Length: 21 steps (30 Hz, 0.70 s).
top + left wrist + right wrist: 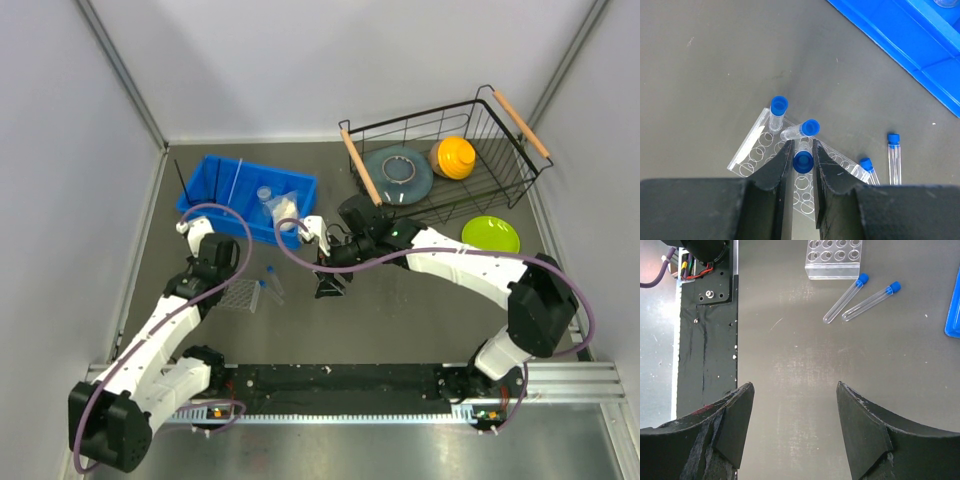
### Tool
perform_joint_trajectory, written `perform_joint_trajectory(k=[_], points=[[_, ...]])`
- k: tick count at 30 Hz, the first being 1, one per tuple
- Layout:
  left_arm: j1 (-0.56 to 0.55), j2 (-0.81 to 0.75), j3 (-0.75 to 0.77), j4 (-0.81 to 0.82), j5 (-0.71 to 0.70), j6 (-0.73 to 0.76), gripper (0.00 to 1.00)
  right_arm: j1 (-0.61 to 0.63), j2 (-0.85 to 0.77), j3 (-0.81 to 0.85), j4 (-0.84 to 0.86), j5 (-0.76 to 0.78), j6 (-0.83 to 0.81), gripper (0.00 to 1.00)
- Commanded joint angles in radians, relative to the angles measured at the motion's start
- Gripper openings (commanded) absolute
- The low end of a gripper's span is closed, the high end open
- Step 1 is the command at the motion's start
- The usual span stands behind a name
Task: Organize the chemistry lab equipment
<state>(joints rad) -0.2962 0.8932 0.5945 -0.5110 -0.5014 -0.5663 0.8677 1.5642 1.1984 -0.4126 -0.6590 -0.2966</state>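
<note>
My left gripper [802, 146] is shut on a blue-capped test tube [803, 161], held upright over the clear tube rack [751, 152]; whether its foot sits in a hole is hidden. One tube [778, 109] stands in the rack and another [801, 130] leans there. Two more tubes [893, 152] lie on the table right of the rack, also in the right wrist view [846, 297]. My right gripper [795, 387] hangs open and holds nothing, over bare table right of the rack [240, 295]. The black ring stand [183, 182], glass rod [238, 180], clear cup [265, 194] and white packet [285, 208] lie in the blue bin.
The blue bin [215, 172] sits at the back left. A black wire basket [450, 150] at the back right holds a grey dish [398, 170] and an orange dish [455, 157]. A green dish [490, 234] lies in front of it. Walls close both sides.
</note>
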Motion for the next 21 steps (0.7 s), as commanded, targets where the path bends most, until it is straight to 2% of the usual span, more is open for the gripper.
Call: perform_joint_trajectory(k=[1,13,17,21], points=[[0.006,0.016,-0.012,0.054,0.007,0.014,0.13,-0.006,-0.044,0.032,0.017,-0.011,-0.021,0.68],[0.008,0.076,-0.009,0.074,0.043,0.02,0.17,-0.006,-0.052,0.029,0.015,-0.008,-0.022,0.68],[0.008,0.07,-0.006,0.068,0.041,0.017,0.25,-0.007,-0.052,0.027,0.017,-0.008,-0.024,0.68],[0.008,0.05,0.014,0.048,0.038,0.022,0.39,-0.007,-0.05,0.027,0.017,-0.01,-0.022,0.68]])
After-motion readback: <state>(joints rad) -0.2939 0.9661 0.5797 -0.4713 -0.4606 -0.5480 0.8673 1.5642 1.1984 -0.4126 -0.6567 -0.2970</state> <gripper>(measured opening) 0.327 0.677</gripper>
